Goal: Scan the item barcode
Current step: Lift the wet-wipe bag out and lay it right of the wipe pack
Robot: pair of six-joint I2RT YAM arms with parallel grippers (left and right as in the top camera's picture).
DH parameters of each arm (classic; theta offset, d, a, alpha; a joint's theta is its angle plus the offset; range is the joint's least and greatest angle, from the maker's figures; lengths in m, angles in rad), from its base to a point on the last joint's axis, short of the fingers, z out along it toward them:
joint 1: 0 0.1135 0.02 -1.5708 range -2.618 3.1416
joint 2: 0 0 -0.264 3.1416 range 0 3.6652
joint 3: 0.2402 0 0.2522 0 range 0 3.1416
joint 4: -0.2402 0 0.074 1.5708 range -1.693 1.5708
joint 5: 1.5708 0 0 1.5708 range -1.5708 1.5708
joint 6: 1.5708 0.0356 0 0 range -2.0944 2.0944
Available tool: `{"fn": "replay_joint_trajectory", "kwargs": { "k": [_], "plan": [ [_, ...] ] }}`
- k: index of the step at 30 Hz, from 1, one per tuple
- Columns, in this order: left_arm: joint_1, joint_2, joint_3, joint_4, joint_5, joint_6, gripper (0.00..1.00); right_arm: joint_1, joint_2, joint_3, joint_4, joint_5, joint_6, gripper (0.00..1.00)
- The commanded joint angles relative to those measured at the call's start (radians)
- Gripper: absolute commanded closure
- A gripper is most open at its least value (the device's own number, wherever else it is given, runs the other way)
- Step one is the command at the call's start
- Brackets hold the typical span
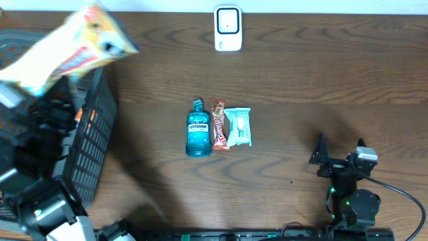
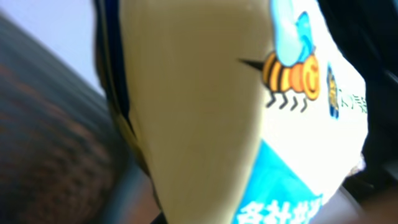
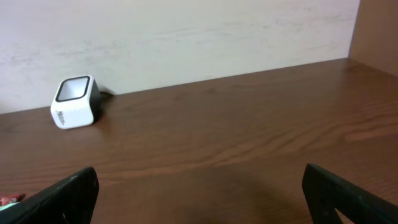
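Over the counter's far left corner, above the basket, my left claw grips the snack bag, raised clear for carrying to the scanner. My right claw waits, spread wide and empty.

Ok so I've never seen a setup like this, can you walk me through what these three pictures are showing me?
Two robot arms sit at a dark wooden table. One picture looks down from above; the other two come from cameras on each arm's wrist. The left gripper is shut on a yellow-and-white snack bag with a cartoon bee, raised near the black plastic basket. The right gripper rests open, holding nothing. On the table lie a blue mouthwash bottle, a red-brown candy bar and a pale teal wipes packet. The small white barcode scanner stands at the far edge.
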Motion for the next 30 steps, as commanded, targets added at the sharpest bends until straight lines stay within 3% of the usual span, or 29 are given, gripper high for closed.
{"fn": "replay_joint_trajectory", "kwargs": {
  "k": [1,8,13,20,23,30],
  "plan": [
    [-0.163,0.006,0.002,0.013,0.114,0.042,0.93,0.0,-0.006,-0.001,-0.003,-0.002,-0.007,0.01],
    [-0.563,0.12,0.002,0.01,-0.008,0.142,0.93,0.0,-0.006,-0.001,-0.003,-0.002,-0.007,0.01],
    [-0.831,0.27,0.002,0.029,-0.121,0.323,0.93,0.0,-0.006,-0.001,-0.003,-0.002,-0.007,0.01],
    [-0.967,0.491,0.002,0.093,-0.122,0.583,0.93,0.0,-0.006,-0.001,-0.003,-0.002,-0.007,0.01],
    [-0.988,0.587,0.002,0.145,-0.136,0.543,0.93,0.0,-0.006,-0.001,-0.003,-0.002,-0.007,0.01],
    [-1.069,0.766,0.002,0.335,-0.435,0.018,0.93,0.001,-0.006,-0.001,-0.003,-0.002,-0.007,0.01]
  ]
}}
